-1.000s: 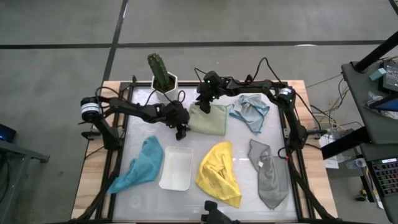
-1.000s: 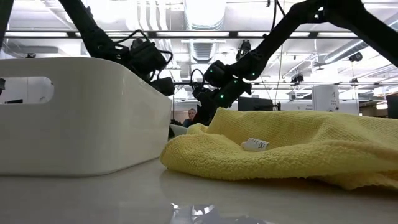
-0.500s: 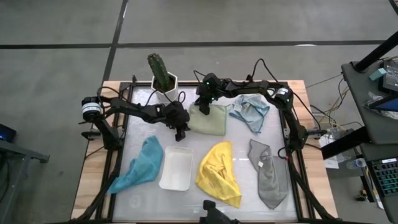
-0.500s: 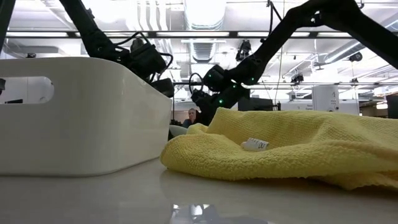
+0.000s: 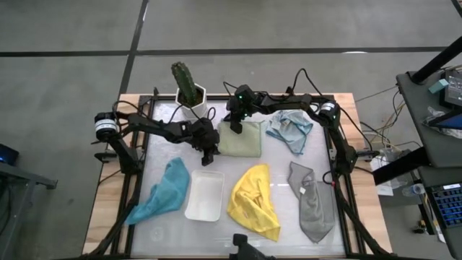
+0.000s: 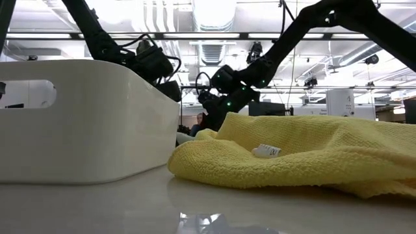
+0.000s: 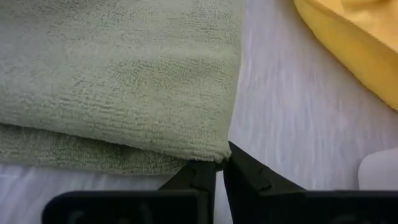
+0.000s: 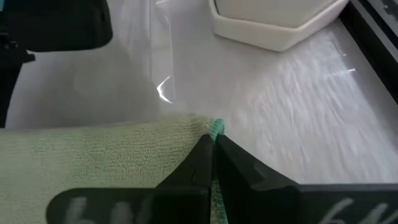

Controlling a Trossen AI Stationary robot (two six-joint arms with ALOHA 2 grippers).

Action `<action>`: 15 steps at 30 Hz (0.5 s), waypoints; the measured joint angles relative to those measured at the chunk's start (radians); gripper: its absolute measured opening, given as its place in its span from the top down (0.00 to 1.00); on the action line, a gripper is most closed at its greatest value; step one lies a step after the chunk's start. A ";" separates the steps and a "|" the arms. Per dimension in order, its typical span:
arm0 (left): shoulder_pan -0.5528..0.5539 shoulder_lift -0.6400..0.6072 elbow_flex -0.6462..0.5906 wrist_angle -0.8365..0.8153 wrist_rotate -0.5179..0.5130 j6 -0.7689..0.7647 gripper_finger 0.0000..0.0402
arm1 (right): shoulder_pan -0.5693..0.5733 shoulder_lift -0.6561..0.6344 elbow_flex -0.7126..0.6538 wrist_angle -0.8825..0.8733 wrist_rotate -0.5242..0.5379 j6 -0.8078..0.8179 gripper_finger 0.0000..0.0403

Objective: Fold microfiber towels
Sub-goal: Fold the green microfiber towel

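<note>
The pale green towel (image 5: 243,139) lies flat at the table's far middle; the left wrist view shows it in two layers (image 7: 124,74). My left gripper (image 5: 211,151) is shut at its near-left corner. My right gripper (image 5: 234,126) is shut at its far-left corner. The light blue towel (image 5: 290,128), the yellow towel (image 5: 254,201), the grey towel (image 5: 312,204) and the teal towel (image 5: 163,192) lie crumpled on the table, untouched. My left gripper pinches the green towel's near-left corner (image 7: 216,154) between its two fingertips, slanting down from the table's left. The corner still lies on the table and the cloth is flat and slack. My right gripper pinches the far-left corner (image 8: 208,129), at the teal-green edge trim, slanting down from the table's far right. That corner rests on the table too.
A white tray (image 5: 205,195) stands near the front, between the teal and yellow towels. A cactus in a white pot (image 5: 189,92) stands at the far edge, behind the left gripper. Black frame rails run along the table's left and right sides.
Both grippers have shut on the green towel's left corners while staying almost in place. The towel lies flat as before.
</note>
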 joint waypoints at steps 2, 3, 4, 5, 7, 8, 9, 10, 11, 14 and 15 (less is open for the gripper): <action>0.000 0.000 0.000 0.000 0.001 0.000 0.98 | 0.003 0.000 0.000 0.007 0.000 -0.003 0.98; 0.000 0.000 0.000 0.000 0.002 0.000 0.98 | 0.006 0.000 0.000 0.009 0.000 -0.013 0.98; 0.000 0.000 0.000 0.000 0.002 0.000 0.97 | 0.008 0.000 0.000 0.009 0.000 -0.024 0.98; 0.000 0.000 0.000 0.000 0.002 0.000 0.97 | 0.011 0.000 0.000 0.009 0.000 -0.037 0.98; 0.000 0.000 0.000 0.000 0.002 0.000 0.96 | 0.017 0.000 0.000 0.009 0.003 -0.055 0.98; 0.000 -0.001 0.000 -0.001 0.002 0.000 0.94 | 0.021 0.000 0.000 0.009 0.003 -0.067 0.98; 0.000 -0.001 0.000 -0.001 0.002 0.000 0.91 | 0.025 0.000 0.000 0.009 0.003 -0.072 0.98; 0.000 -0.002 0.000 -0.001 0.002 0.000 0.88 | 0.029 0.000 0.000 0.011 0.003 -0.075 0.98; 0.000 -0.004 0.000 -0.008 0.002 0.000 0.85 | 0.030 0.000 0.000 0.014 0.003 -0.076 0.98; -0.001 -0.016 0.001 -0.041 0.002 -0.001 0.72 | 0.031 0.000 0.000 0.016 0.004 -0.071 0.98; -0.001 -0.020 0.003 -0.051 0.001 -0.001 0.67 | 0.031 0.000 0.000 0.016 0.007 -0.069 0.98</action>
